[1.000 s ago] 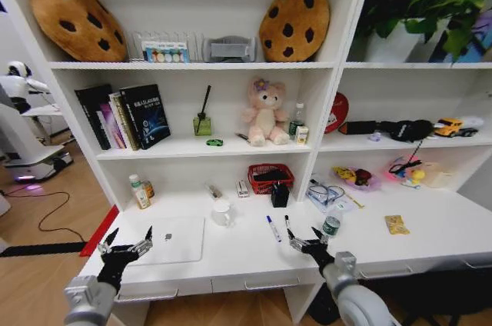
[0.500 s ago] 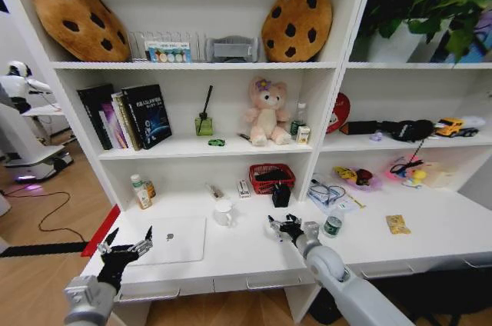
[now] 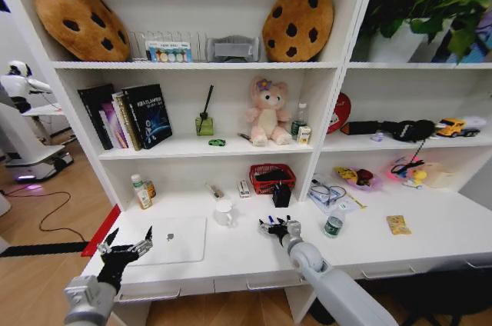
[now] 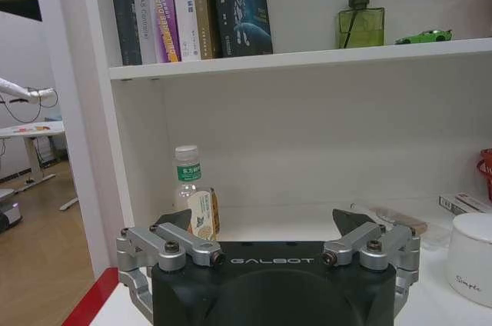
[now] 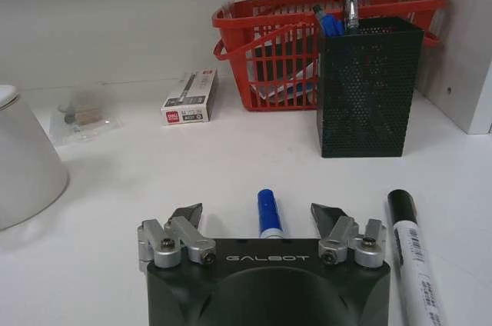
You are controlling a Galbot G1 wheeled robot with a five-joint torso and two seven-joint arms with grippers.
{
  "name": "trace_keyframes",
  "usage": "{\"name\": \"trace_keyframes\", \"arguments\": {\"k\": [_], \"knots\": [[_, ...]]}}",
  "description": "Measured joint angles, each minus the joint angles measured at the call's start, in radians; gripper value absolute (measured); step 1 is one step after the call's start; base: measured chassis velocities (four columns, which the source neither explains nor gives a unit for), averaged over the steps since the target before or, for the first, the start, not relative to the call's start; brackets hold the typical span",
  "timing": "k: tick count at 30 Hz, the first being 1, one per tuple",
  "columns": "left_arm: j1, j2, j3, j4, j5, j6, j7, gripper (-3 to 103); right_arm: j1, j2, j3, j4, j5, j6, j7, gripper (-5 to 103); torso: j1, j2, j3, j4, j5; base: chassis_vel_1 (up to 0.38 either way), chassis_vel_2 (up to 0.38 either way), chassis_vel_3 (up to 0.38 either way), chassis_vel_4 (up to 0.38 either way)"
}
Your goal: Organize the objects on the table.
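A: Right gripper [image 5: 261, 222] is low over the counter [image 3: 246, 253], jaws spread wide, nothing held. The blue-capped marker [image 5: 268, 212] lies straight between the two fingertips, cap end pointing toward the black mesh pen holder [image 5: 367, 88]. Head view puts this gripper [image 3: 278, 227] mid-counter, in front of the red basket [image 3: 269, 177].

B: Second pen?

A: Black-capped marker [image 5: 410, 253] just beside the gripper body on the outside of one finger, roughly parallel to the blue one, apart from it. Not between the fingers.

B: Left arm?

A: Left gripper [image 3: 125, 249] idle at the counter's front left corner, jaws wide, empty, near the edge of the silver laptop [image 3: 175, 239].

B: Step in hand?

A: Looks like grabbing the blue marker. To do it well: stay centred on the barrel, drop straight down until the fingertips straddle it near the counter surface, then close across the barrel rather than the cap, so it doesn't roll or pivot out. Keep the outer finger from nudging the black marker on the way down. The holder already has pens in it and sits close ahead, a likely drop spot; that's my guess.

B: Other task items?

A: Green-labelled bottle [image 3: 331, 226] to the right of the gripper, yellow snack packet [image 3: 397, 224] further right on the counter, green toy car [image 3: 215, 142] up on the shelf by the pink teddy bear [image 3: 265, 111]. White cup [image 3: 224, 212] sits left of the gripper, clear of the approach.
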Motion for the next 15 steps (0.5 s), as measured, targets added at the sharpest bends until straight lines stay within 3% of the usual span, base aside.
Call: {"name": "trace_keyframes", "arguments": {"k": [7,8,10,12,14,15], "knots": [[0.0,0.0,0.0,0.0,0.0,0.0,0.0,100,-0.032,-0.004,0.025,0.013,-0.018,0.015,-0.015,54,0.0,0.0,0.0,-0.0001,0.0003,0.0,0.0,0.0,0.0],[0.0,0.0,0.0,0.0,0.0,0.0,0.0,100,-0.032,-0.004,0.025,0.013,-0.018,0.015,-0.015,54,0.0,0.0,0.0,-0.0001,0.0003,0.0,0.0,0.0,0.0],[0.0,0.0,0.0,0.0,0.0,0.0,0.0,100,-0.033,-0.006,0.024,0.019,-0.014,0.015,-0.021,43,0.0,0.0,0.0,0.0001,0.0005,0.0,0.0,0.0,0.0],[0.0,0.0,0.0,0.0,0.0,0.0,0.0,100,-0.032,-0.006,0.024,0.019,-0.014,0.015,-0.022,43,0.0,0.0,0.0,0.0,0.0005,0.0,0.0,0.0,0.0],[0.0,0.0,0.0,0.0,0.0,0.0,0.0,100,-0.023,-0.006,0.025,0.013,-0.012,0.015,-0.029,33,0.0,0.0,0.0,0.0001,0.0006,0.0,0.0,0.0,0.0],[0.0,0.0,0.0,0.0,0.0,0.0,0.0,100,-0.023,-0.006,0.025,0.013,-0.012,0.015,-0.029,33,0.0,0.0,0.0,0.0001,0.0006,0.0,0.0,0.0,0.0]]}}
